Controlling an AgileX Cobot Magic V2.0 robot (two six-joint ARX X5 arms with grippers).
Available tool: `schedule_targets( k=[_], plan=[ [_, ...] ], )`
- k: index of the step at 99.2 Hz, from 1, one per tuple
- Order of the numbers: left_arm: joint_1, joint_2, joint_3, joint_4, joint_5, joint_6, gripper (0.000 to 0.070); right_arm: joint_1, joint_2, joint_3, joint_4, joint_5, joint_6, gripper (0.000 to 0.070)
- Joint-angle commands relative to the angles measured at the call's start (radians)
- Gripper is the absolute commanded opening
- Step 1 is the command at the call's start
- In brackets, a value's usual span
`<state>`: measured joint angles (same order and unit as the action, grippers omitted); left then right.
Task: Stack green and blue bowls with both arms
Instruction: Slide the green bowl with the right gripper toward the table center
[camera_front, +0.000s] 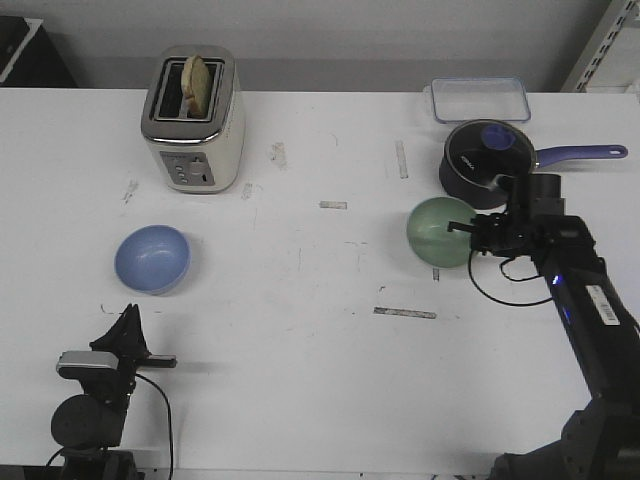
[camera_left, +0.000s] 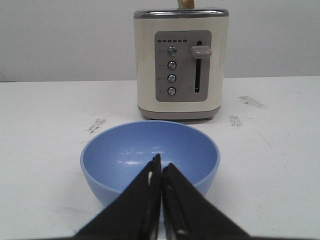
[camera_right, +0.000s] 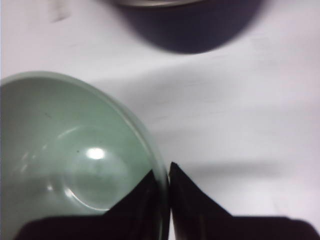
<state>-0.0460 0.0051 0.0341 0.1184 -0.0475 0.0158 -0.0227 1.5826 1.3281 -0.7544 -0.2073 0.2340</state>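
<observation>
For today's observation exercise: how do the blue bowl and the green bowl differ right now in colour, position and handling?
The blue bowl is periwinkle; the green bowl is pale mint. The blue bowl sits on the robot's left near the toaster; the green bowl sits on the right beside the saucepan. The right gripper pinches the green bowl's rim; the left gripper is shut, short of the blue bowl. Both are round, plain, similar-sized and empty.

Open middle, crowded far edge

Bare surface (camera_front: 320, 290) lies between the blue bowl (camera_front: 152, 259) and green bowl (camera_front: 440, 231); the toaster (camera_front: 193, 119) stands behind blue, and the saucepan (camera_front: 487, 153) sits just behind green, beside the right pincer (camera_front: 470, 238).
</observation>
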Motion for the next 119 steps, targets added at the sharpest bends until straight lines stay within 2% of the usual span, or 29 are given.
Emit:
schedule_targets(
  k=[1, 19, 52, 110, 119],
  plan=[
    [0.002, -0.002, -0.022, 0.013, -0.001, -0.002, 0.0001, 0.053, 0.019, 0.016, 0.016, -0.003, 0.093, 0.0002],
    [0.002, -0.002, -0.022, 0.013, -0.001, -0.002, 0.0001, 0.225, 0.043, 0.016, 0.064, 0.0, 0.21, 0.0002],
    [0.002, -0.002, -0.022, 0.013, -0.001, -0.002, 0.0001, 0.424, 0.127, 0.016, 0.108, 0.005, 0.249, 0.0002],
    [0.002, -0.002, -0.022, 0.013, -0.001, -0.002, 0.0001, 0.509, 0.206, 0.016, 0.133, 0.005, 0.291, 0.0009],
    [0.002, -0.002, -0.022, 0.013, -0.001, -0.002, 0.0001, 0.513, 0.206, 0.016, 0.134, 0.005, 0.291, 0.0052]
  ],
)
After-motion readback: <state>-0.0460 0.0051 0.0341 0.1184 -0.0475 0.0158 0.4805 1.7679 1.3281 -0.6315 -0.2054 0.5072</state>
